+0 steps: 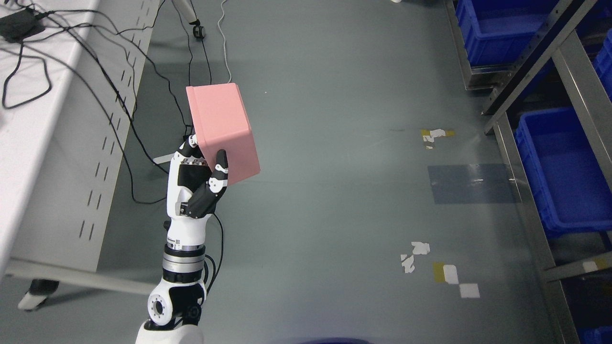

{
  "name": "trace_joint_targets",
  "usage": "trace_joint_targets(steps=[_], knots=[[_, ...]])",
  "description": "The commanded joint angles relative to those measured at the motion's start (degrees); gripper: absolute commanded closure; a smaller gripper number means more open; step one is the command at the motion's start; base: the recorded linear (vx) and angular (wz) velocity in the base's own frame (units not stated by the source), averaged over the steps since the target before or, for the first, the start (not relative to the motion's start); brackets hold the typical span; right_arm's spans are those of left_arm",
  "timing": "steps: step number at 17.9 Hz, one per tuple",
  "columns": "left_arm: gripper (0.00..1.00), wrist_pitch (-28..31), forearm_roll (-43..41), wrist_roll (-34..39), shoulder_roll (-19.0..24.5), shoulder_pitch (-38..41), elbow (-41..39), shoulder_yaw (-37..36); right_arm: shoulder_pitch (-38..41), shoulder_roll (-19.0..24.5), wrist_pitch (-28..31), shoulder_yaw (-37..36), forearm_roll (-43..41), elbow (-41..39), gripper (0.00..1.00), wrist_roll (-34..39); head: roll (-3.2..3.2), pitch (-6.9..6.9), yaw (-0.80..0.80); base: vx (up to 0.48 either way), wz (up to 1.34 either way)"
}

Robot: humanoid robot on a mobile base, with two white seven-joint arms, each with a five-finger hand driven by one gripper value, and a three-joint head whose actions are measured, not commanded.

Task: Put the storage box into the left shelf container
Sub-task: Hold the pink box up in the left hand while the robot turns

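Item one: a pink storage box (pixel 222 131), closed-sided as we see it, held aloft over the grey floor (pixel 334 191). We cannot see into it, so any contents go unrecorded. No label or print shows on its visible faces.

Item two: the left hand (pixel 198 179), white and black, entering from the lower left. Its fingers are wrapped round the box's lower corner, the thumb (pixel 220 167) pressed flat on the near face; the other fingers are mostly hidden behind the box.

Item three: blue bins on the metal shelf frame (pixel 526 191) at the right edge. We count one bin (pixel 564 167) at mid-height, showing a bare interior, and another (pixel 497 28) at the top right, also showing nothing inside. Both are cut off by the frame edge. The box sits well apart from them.

Item four: a white table (pixel 33 119) at left, with black cables (pixel 28 76) trailing over its top and down to the floor.

Item five: scraps of white and yellow tape (pixel 449 274) stuck to the floor; no writing legible on them.
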Motion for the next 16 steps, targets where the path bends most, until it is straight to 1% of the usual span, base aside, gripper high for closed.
trace_joint_targets(steps=[1, 2, 5, 6, 9, 12, 16], knots=[[0.96, -0.59, -0.01, -0.20, 1.00, 2.23, 0.29, -5.20, -0.26, -1.00, 0.08, 0.00, -1.23, -1.00, 0.00, 0.12, 0.00, 0.00, 0.00, 0.544, -0.20], [0.96, -0.59, -0.01, -0.81, 1.00, 2.85, 0.29, -6.25, -0.26, -1.00, 0.08, 0.00, -1.23, -1.00, 0.00, 0.21, 0.00, 0.00, 0.00, 0.544, -0.20], [0.96, -0.16, -0.01, -6.69, 1.00, 4.43, 0.46, -6.88, -0.26, -1.00, 0.08, 0.00, -1.23, -1.00, 0.00, 0.12, 0.00, 0.00, 0.00, 0.510, -0.19], [0.96, -0.07, -0.01, -7.67, 1.00, 4.61, 0.55, -6.88, -0.26, -1.00, 0.08, 0.00, -1.23, -1.00, 0.00, 0.21, 0.00, 0.00, 0.00, 0.568, -0.26], [0.96, 0.02, -0.01, -8.20, 1.00, 5.14, 0.73, -7.05, -0.26, -1.00, 0.08, 0.00, -1.23, -1.00, 0.00, 0.12, 0.00, 0.00, 0.00, 0.523, -0.37], [0.96, 0.46, -0.01, -11.01, 1.49, 5.93, 0.73, -8.19, -0.26, -1.00, 0.08, 0.00, -1.23, -1.00, 0.00, 0.12, 0.00, 0.00, 0.00, 0.565, -0.45], [0.96, 1.43, -0.18, -14.61, 2.11, 10.84, 0.73, -10.74, -0.26, -1.00, 0.08, 0.00, -1.23, -1.00, 0.00, 0.21, 0.00, 0.00, 0.00, 0.462, -0.76]])
